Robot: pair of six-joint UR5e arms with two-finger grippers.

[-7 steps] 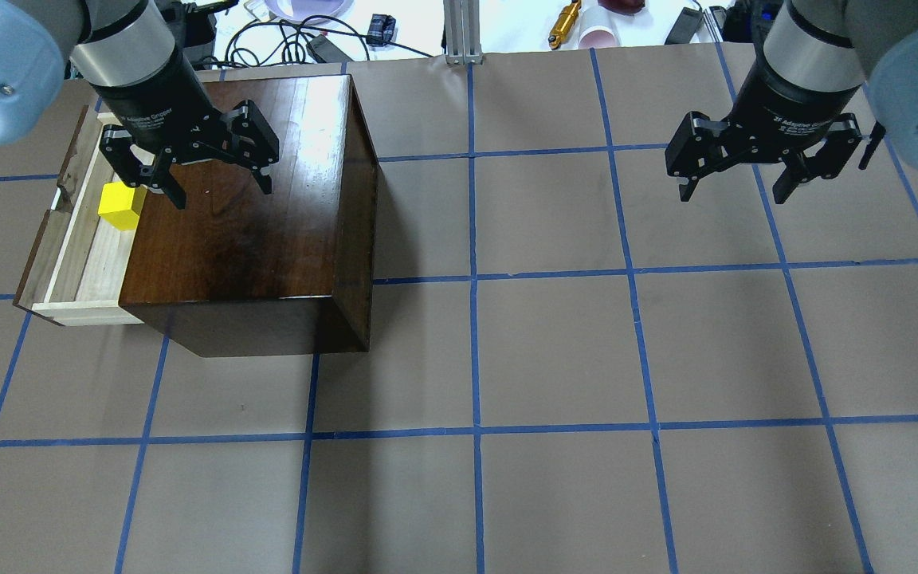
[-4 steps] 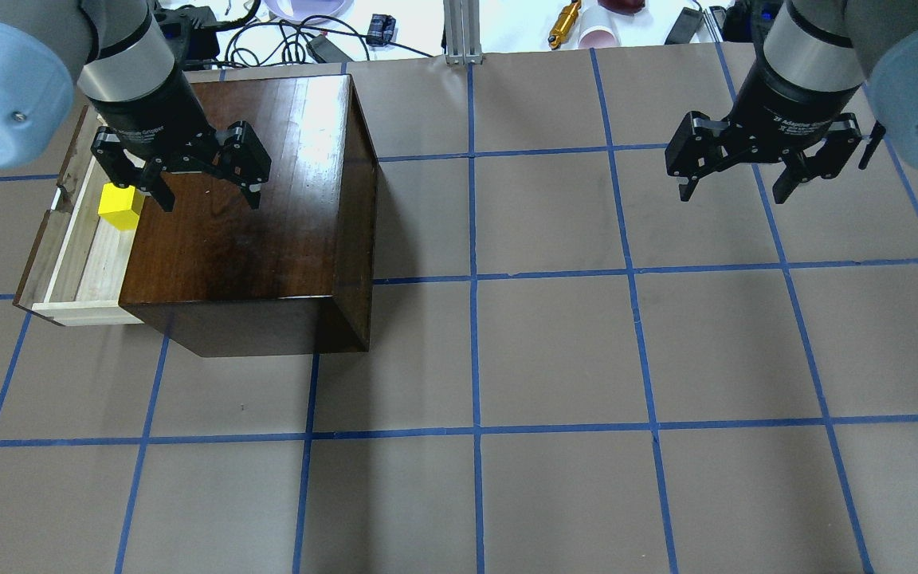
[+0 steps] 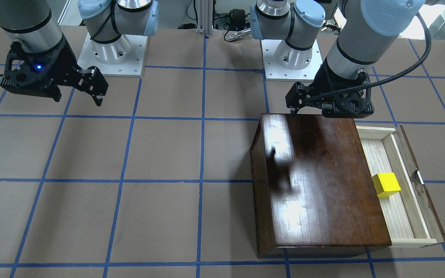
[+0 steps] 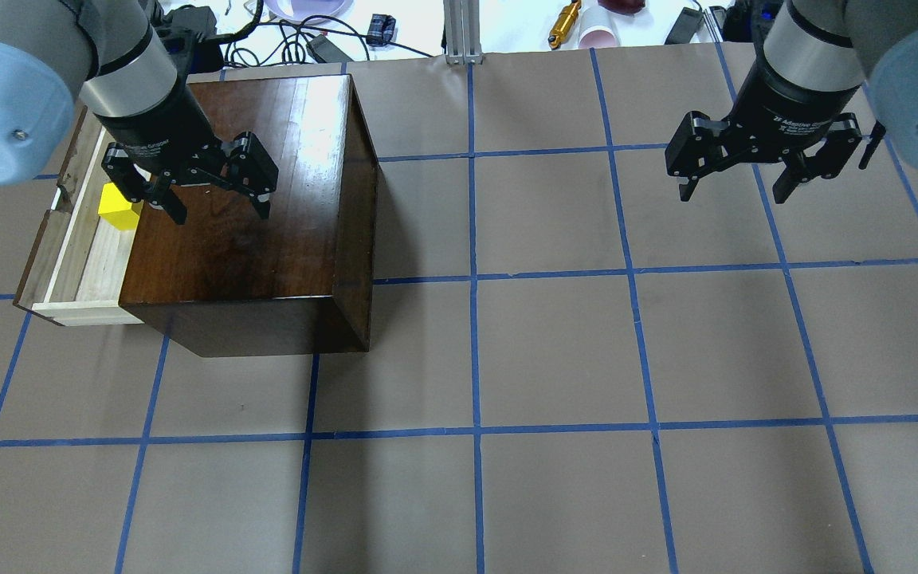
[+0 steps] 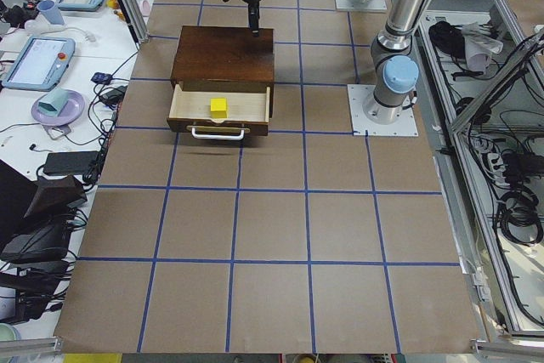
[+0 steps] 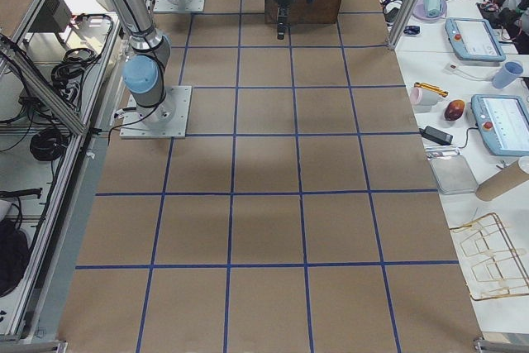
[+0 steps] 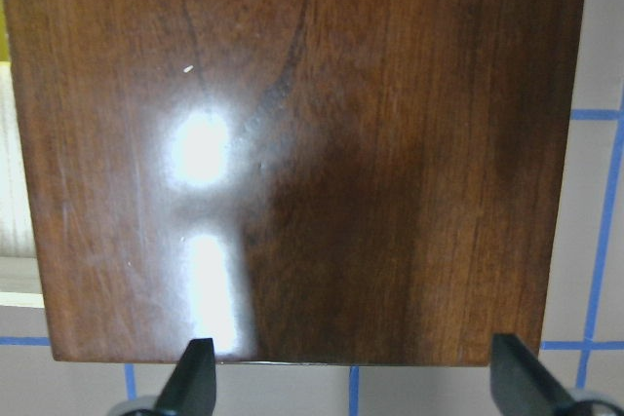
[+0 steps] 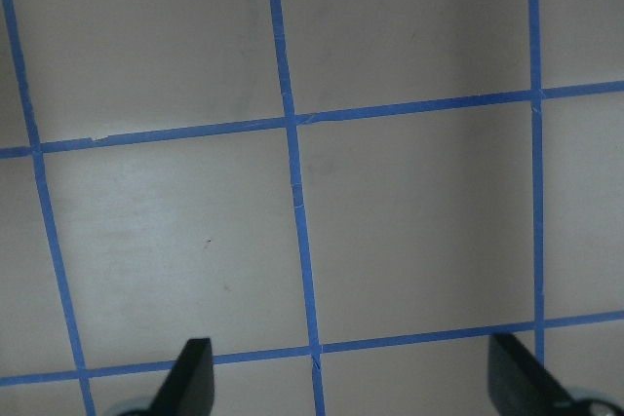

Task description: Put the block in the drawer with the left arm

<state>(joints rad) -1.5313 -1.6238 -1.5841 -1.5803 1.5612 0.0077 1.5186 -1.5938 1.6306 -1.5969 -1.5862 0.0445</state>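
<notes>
The yellow block [image 4: 117, 209] lies in the open drawer [image 4: 72, 267] of the dark-brown cabinet [image 4: 260, 231]. It shows in the front view [image 3: 387, 184] and the left view [image 5: 219, 107] too, resting on the tray [image 3: 402, 216]. My left gripper [image 4: 218, 206] is open and empty above the cabinet top, to the right of the block. In its wrist view the cabinet top's edge and the table beyond it show between the fingertips [image 7: 195, 377]. My right gripper [image 4: 738, 191] is open and empty over bare table.
The drawer's white handle [image 5: 218, 134] faces the table's left end. Cables and small items [image 4: 307, 36] lie beyond the far edge. The brown mat with blue tape lines [image 4: 555, 359] stretches right of the cabinet.
My left gripper, open and empty throughout, shifted slightly left and down and then slightly right and down in the view over the cabinet top. The block stays in the drawer. The right arm has not moved.
</notes>
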